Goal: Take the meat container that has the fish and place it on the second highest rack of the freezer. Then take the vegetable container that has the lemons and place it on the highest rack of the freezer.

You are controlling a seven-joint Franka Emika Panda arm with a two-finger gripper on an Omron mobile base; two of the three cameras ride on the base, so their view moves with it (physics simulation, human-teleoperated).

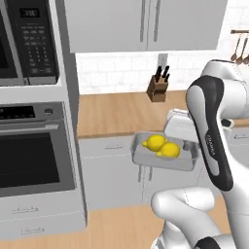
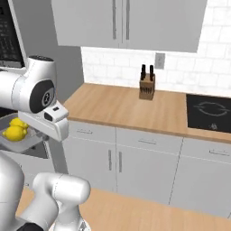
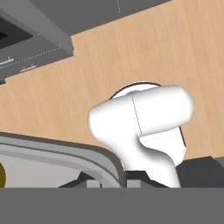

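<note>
The vegetable container (image 1: 145, 156), a light-grey metal tray, hangs level in the air in front of the base cabinets. Two bright yellow lemons (image 1: 163, 146) lie in it. My gripper (image 1: 187, 145) is shut on the tray's right-hand rim, with the white hand just above it. From the right base view the tray (image 2: 18, 144) and lemons (image 2: 15, 131) sit at the left edge, partly behind my hand (image 2: 54, 122). In the hand view the tray's rim (image 3: 65, 153) curves along the bottom left. The meat container, the fish and the freezer are out of view.
A wall oven (image 1: 34, 155) with a microwave (image 1: 29, 39) above it stands to the left. Behind the tray runs the wooden counter (image 1: 116, 114) with a knife block (image 2: 146, 85), and a black cooktop (image 2: 210, 110) lies at its right. The floor below is wood.
</note>
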